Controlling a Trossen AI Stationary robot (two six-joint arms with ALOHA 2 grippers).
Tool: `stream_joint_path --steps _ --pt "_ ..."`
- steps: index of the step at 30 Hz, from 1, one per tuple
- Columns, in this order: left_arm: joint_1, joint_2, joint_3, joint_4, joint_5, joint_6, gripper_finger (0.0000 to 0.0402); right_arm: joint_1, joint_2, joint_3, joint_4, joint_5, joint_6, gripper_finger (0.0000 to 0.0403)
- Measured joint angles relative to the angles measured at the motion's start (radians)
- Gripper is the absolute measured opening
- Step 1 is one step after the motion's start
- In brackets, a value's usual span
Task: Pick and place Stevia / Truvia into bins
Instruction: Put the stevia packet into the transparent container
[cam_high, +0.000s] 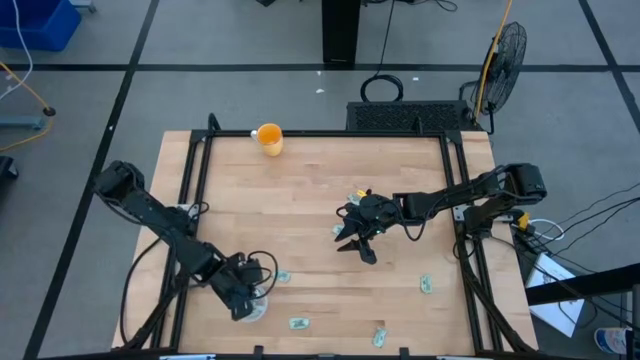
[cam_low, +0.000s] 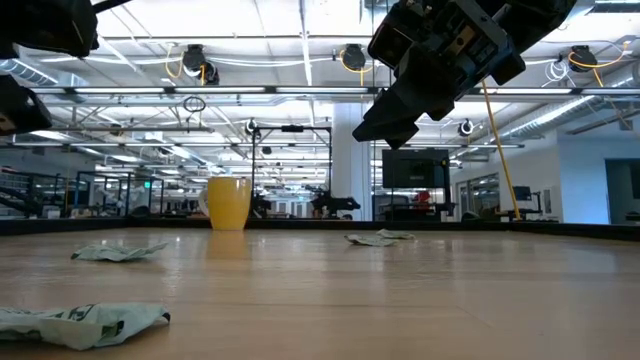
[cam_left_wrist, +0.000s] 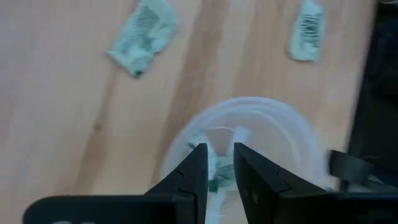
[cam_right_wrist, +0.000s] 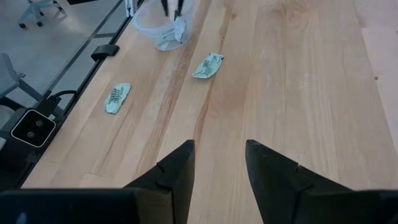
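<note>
A clear plastic cup (cam_high: 256, 308) stands near the table's front left. My left gripper (cam_high: 247, 297) points steeply down into its mouth, and its fingers (cam_left_wrist: 198, 167) stand a little apart. A green and white sachet (cam_left_wrist: 217, 177) shows between and below them inside the cup (cam_left_wrist: 273, 112). Loose sachets lie on the wood beside the cup (cam_high: 283, 276), near the front edge (cam_high: 298, 323) (cam_high: 380, 335) and toward the right (cam_high: 426, 285). My right gripper (cam_high: 355, 243) hangs open above the middle of the table with nothing between its fingers. My left gripper has its fingertips inside the cup's mouth, coming from above, on either side of the sachet's upper end (cam_left_wrist: 219, 163). Whether the fingers touch the sachet I cannot tell. The sachet stands in the cup (cam_right_wrist: 179, 28), below the fingers.
An orange cup (cam_high: 269, 138) stands at the table's far edge. A black frame (cam_high: 190, 180) runs along the table's sides. Bare wood lies between the two grippers and behind them.
</note>
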Motion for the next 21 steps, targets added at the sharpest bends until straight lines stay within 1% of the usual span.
stream_joint_path --steps 3,10,13,16,21 --pt "0.003 -0.017 0.0 0.028 0.03 0.003 0.0076 0.0 0.0 0.0 0.0 0.0 0.0 0.0134" --pt "0.012 -0.117 0.0 0.009 0.02 0.0 0.0043 0.0 0.0 0.0 0.0 -0.001 0.0 0.0134" --pt "0.011 -0.176 0.0 0.012 -0.029 0.069 0.0028 0.0 0.0 0.0 0.0 -0.002 0.0 0.0134" --pt "0.012 -0.231 0.0 0.014 -0.101 0.143 0.0016 0.0 0.0 0.0 0.0 -0.002 0.0 0.0134" --pt "0.012 -0.29 0.0 0.015 -0.21 0.237 0.0004 0.0 0.0 0.0 0.0 -0.002 0.0 0.0134"
